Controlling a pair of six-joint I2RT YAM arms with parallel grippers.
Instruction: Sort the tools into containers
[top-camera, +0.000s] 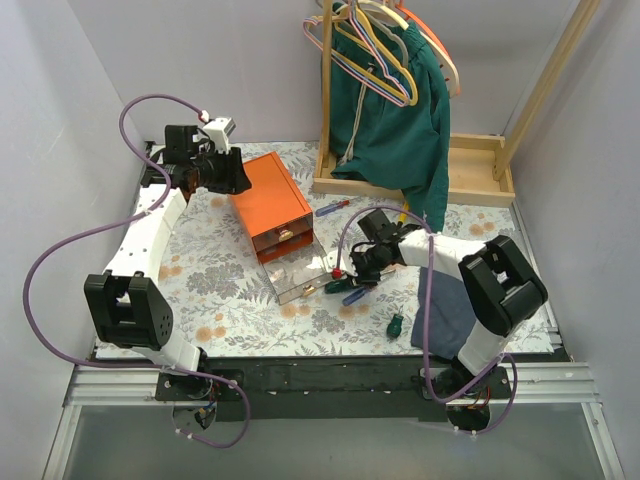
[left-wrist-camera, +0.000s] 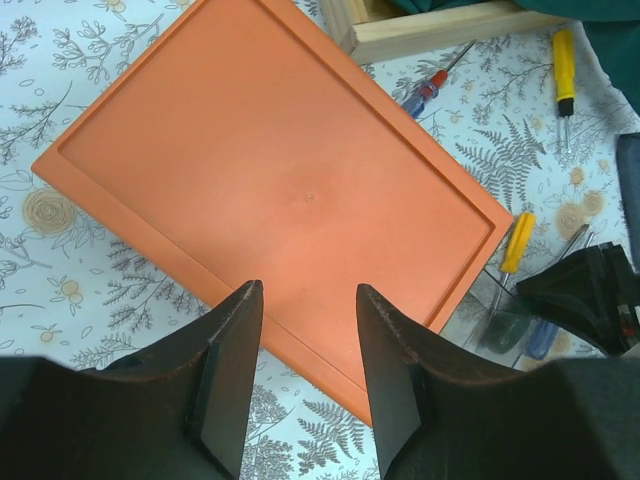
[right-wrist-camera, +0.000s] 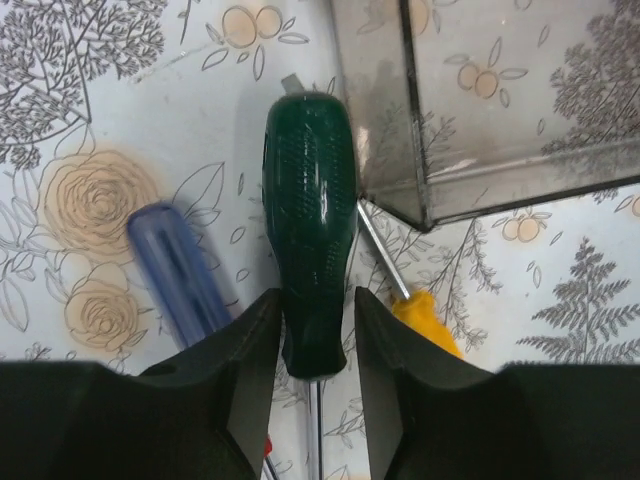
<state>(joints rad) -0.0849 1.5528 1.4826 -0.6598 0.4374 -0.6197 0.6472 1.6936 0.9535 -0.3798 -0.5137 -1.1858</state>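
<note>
Closing on the green screwdriver (right-wrist-camera: 310, 200) by its handle, the right gripper (right-wrist-camera: 316, 298) has its fingers on both sides, not yet tight, down on the table. A blue screwdriver (right-wrist-camera: 180, 270) lies just beside it. The clear drawer (right-wrist-camera: 395, 110) sits pulled out, near the handle's far end. Farther back, the left gripper (left-wrist-camera: 308, 292) hangs partly open over the orange cabinet (left-wrist-camera: 280, 190), holding nothing.

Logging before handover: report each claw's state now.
Left claw: open, empty, above the orange cabinet.
Right claw: closing on the green screwdriver, at its handle.
</note>
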